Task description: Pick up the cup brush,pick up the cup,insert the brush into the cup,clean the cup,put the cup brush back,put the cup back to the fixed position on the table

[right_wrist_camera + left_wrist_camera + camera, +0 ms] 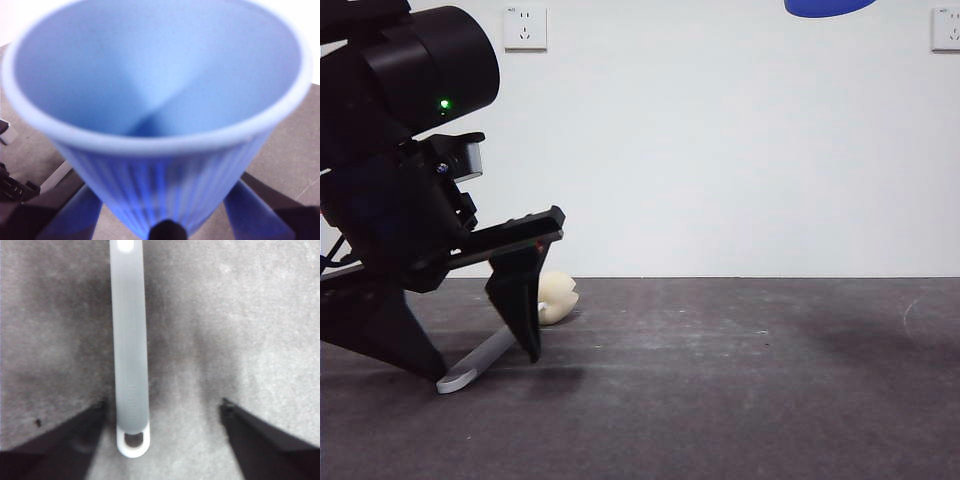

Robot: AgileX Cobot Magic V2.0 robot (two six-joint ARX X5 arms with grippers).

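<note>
Jaws of your left gripper (162,440) are spread wide, low over the table (260,315), with the cup brush (130,340) lying between them. In the left wrist view the grey handle runs straight out from the gap, and its white looped tip (133,440) sits close beside one jaw, while the other jaw stands well apart from it. You cannot tell from that view whether the near jaw touches the handle.

From the front, you see the left gripper (485,360) reaching down from the big dark arm at the side, its jaw tips at the table (740,400) on either side of the cup brush (480,365). The handle lies flat on the surface, and the cream sponge head (558,297) rests further back, just behind the jaws.

Your right gripper (165,220) pinches the cup (160,110), holding the blue ribbed tumbler by its lower wall, mouth towards the wrist camera. Up front, only a blue sliver of the cup (828,7) shows at the top edge, high above the table.
</note>
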